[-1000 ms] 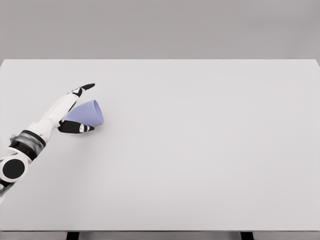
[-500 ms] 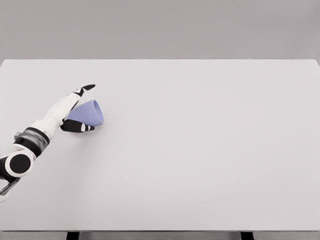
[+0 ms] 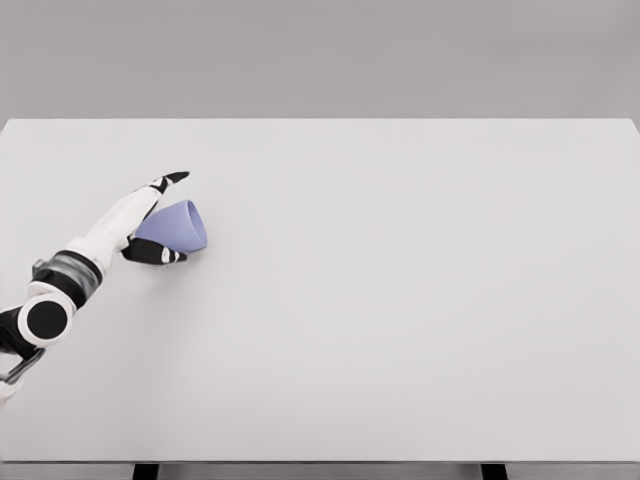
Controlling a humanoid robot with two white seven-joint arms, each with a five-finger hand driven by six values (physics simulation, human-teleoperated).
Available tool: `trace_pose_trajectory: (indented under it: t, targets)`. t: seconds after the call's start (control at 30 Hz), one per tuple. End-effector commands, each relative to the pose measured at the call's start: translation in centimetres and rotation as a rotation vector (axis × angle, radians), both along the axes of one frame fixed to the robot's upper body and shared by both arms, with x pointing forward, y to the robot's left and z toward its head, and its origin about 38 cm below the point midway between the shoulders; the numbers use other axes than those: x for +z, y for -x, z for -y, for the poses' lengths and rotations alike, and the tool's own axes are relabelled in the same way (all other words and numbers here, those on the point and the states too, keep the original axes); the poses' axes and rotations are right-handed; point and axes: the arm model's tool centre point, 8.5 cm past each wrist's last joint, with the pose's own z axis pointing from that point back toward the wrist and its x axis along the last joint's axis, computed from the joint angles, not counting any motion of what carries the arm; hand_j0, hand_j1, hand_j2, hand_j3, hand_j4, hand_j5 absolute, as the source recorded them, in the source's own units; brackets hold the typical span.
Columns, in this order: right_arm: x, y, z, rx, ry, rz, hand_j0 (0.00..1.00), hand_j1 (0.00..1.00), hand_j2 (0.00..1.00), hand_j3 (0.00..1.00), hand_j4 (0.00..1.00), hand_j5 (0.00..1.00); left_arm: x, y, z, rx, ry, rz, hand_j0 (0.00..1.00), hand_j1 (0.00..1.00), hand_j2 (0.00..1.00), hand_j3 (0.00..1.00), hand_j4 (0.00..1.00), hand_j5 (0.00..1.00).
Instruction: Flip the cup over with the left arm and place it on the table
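Note:
A lavender cup [image 3: 186, 226] lies on its side on the white table [image 3: 400, 300], at the left, with its wide mouth facing right. My left hand [image 3: 180, 216] reaches it from the lower left and straddles its narrow end. One finger [image 3: 174, 178] stretches out above the cup, clear of it. The other fingers [image 3: 157, 254] lie along its lower side, close to or touching it. The hand is open and the cup rests on the table. The right arm is out of view.
The table's far edge [image 3: 320, 120] meets a plain grey wall. Its left edge runs out of view. Two dark table legs [image 3: 146, 471] show below the front edge.
My left elbow and forearm have drifted slightly up and to the right. The hand has edged a little closer to the cup. The cup has not moved.

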Motion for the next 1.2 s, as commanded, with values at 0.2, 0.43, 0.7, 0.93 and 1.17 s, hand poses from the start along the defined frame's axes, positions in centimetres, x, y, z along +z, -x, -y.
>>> trace_pose_trajectory:
  t: [0.2, 0.43, 0.7, 0.93, 1.17]
  targets:
    - [0.0, 0.0, 0.0, 0.0, 0.0, 0.0, 1.0, 1.0, 1.0, 1.0, 1.0, 1.0, -0.41, -0.04, 0.69, -0.009, -0.03, -0.022, 1.0, 1.0, 1.0, 1.0, 1.0, 1.0]
    - [0.0, 0.0, 0.0, 0.0, 0.0, 0.0, 1.0, 1.0, 1.0, 1.0, 1.0, 1.0, -0.68, 0.02, 1.01, -0.008, -0.03, -0.032, 1.0, 1.0, 1.0, 1.0, 1.0, 1.0]
    - [0.0, 0.0, 0.0, 0.0, 0.0, 0.0, 1.0, 1.0, 1.0, 1.0, 1.0, 1.0, -0.71, 0.04, 1.03, -0.009, -0.031, -0.031, 1.0, 1.0, 1.0, 1.0, 1.0, 1.0]
    - [0.0, 0.0, 0.0, 0.0, 0.0, 0.0, 1.0, 1.0, 1.0, 1.0, 1.0, 1.0, -0.88, -0.1, 0.76, -0.001, -0.036, -0.035, 1.0, 1.0, 1.0, 1.0, 1.0, 1.0]
    - [0.0, 0.0, 0.0, 0.0, 0.0, 0.0, 1.0, 1.0, 1.0, 1.0, 1.0, 1.0, -0.98, -0.49, 0.77, 0.006, -0.035, -0.034, 1.0, 1.0, 1.0, 1.0, 1.0, 1.0]
